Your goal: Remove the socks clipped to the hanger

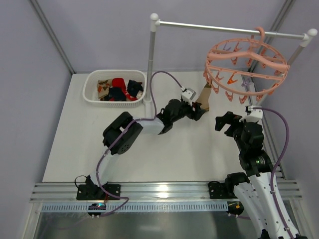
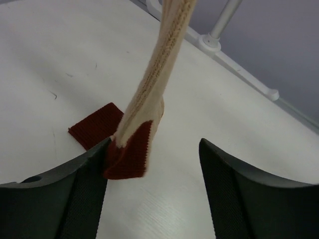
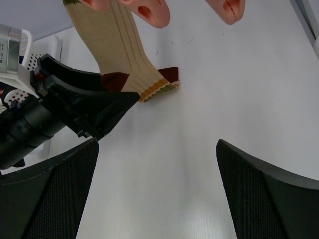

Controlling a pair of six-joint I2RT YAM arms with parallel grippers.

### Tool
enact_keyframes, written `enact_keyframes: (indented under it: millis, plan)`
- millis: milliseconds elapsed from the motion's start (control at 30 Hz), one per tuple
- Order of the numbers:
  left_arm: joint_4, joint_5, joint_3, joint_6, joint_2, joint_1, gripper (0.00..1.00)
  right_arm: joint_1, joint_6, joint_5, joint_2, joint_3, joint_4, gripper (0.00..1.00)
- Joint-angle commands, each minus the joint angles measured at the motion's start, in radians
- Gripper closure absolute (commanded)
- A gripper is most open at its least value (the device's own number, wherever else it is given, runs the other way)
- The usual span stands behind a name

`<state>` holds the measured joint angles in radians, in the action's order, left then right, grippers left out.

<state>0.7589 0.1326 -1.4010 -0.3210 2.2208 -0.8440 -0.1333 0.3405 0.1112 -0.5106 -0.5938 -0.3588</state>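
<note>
I see one ribbed tan sock point(image 2: 154, 84) hanging from the round pink plastic hanger point(image 1: 273, 61), just below its smooth pegs point(image 3: 149, 12). Its dark red knitted toe is down by the white table point(image 1: 99, 149). My left arm stretches low toward the hanger, and the left tool point(image 2: 154, 145) has its black textured fingers point(image 2: 84, 199) apart on either side of the heel. One finger touches the fabric, but nothing is clamped. My right tool point(image 3: 157, 149) sits beside it under the ring, spread wide and empty. More socks point(image 1: 119, 88) lie bunched in the white slotted basket point(image 1: 113, 102).
</note>
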Motion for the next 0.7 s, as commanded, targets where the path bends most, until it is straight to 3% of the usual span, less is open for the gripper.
enact_keyframes:
  millis: [0,33,67,133,400,667]
  plan:
    - [0.076,0.039,-0.058,-0.016,-0.003,-0.004,0.35,0.006,-0.015,-0.005,0.006,-0.015,0.049,0.00]
    - [0.079,0.038,-0.059,-0.018,-0.003,-0.006,0.69,0.004,-0.015,-0.002,0.006,-0.014,0.049,0.00]
    - [0.079,0.026,-0.056,-0.020,-0.003,-0.009,0.82,0.006,-0.015,-0.001,0.006,-0.014,0.049,0.00]
    - [0.080,0.013,-0.052,-0.017,-0.010,-0.017,0.97,0.006,-0.018,-0.001,0.004,-0.015,0.047,0.00]
    - [0.100,-0.074,0.048,-0.010,-0.102,-0.027,1.00,0.008,-0.020,-0.007,0.009,-0.014,0.041,0.00]
    - [0.011,-0.298,0.243,0.068,-0.379,-0.075,1.00,0.008,-0.031,-0.004,-0.006,-0.021,0.034,0.00]
